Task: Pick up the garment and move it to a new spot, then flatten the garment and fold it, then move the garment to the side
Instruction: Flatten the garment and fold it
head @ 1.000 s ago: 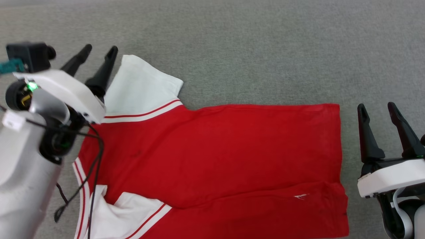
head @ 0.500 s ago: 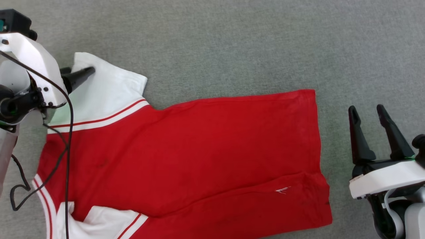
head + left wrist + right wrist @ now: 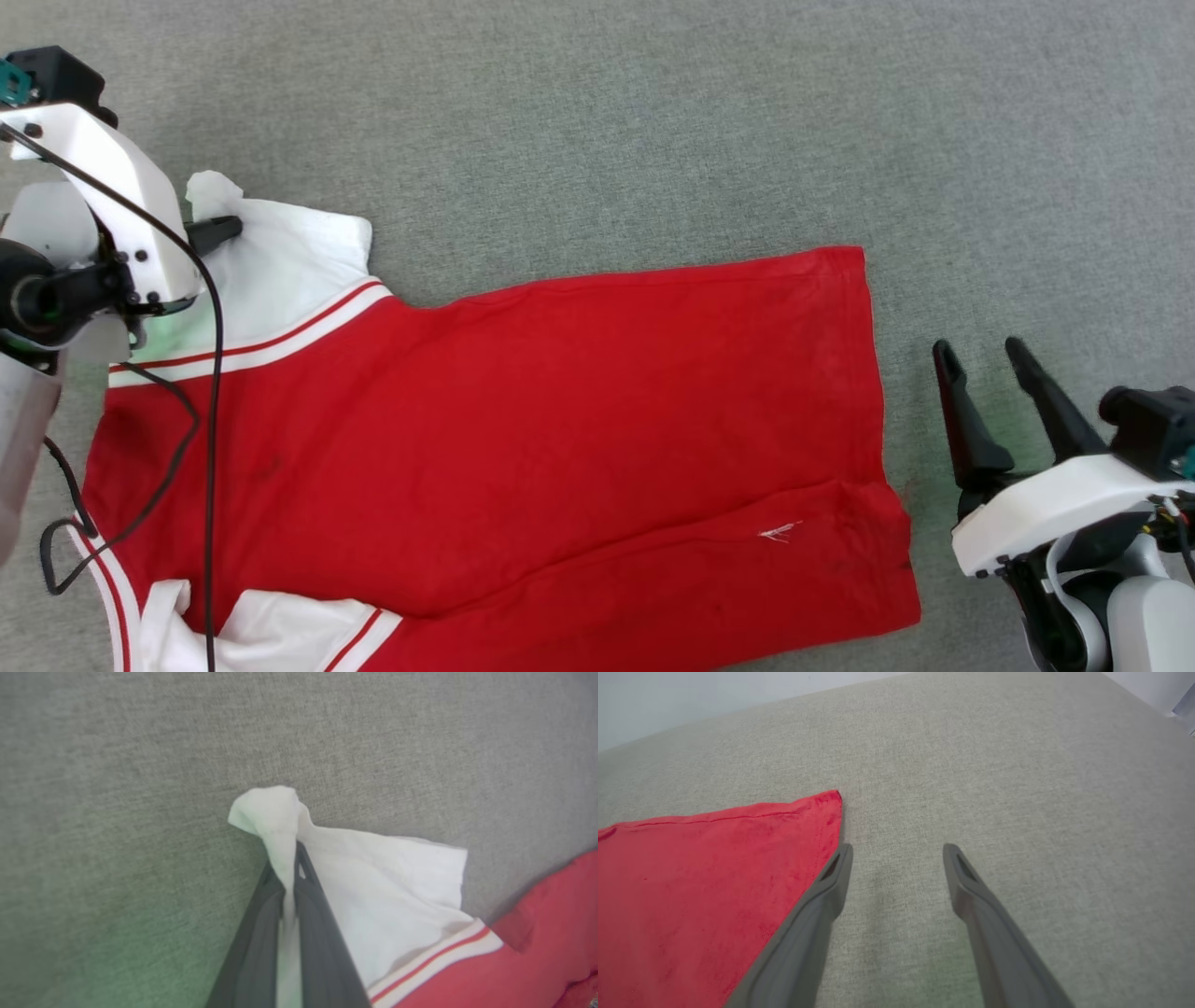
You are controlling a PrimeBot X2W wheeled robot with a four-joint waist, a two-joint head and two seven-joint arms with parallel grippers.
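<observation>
**Operator:** State at the left side?

**Instructor:** You had the left hand (image 3: 224,229) pinched shut on the outer corner of the white sleeve (image 3: 280,271), with a tuft of cloth standing proud of the fingertips. The garment (image 3: 560,420) lay plain red side up and mostly flat on the grey worktop (image 3: 653,112), shoulders to the left and hem (image 3: 873,373) to the right.

**Operator:** And the step in hand?

**Instructor:** It read as flattening the sleeve. You needed to draw that corner outward, away from the body and low over the worktop, until the sleeve lay taut, and then release. A high lift would likely have dragged the shoulder and rucked the red panel. The near sleeve (image 3: 280,635), at the lower left, lay crumpled and called for the same treatment.

**Operator:** The right side?

**Instructor:** You had the right hand (image 3: 978,347) spread wide and empty, just beside the hem and off the cloth. It was well placed to pin the hem corner while the left hand pulled.
</observation>
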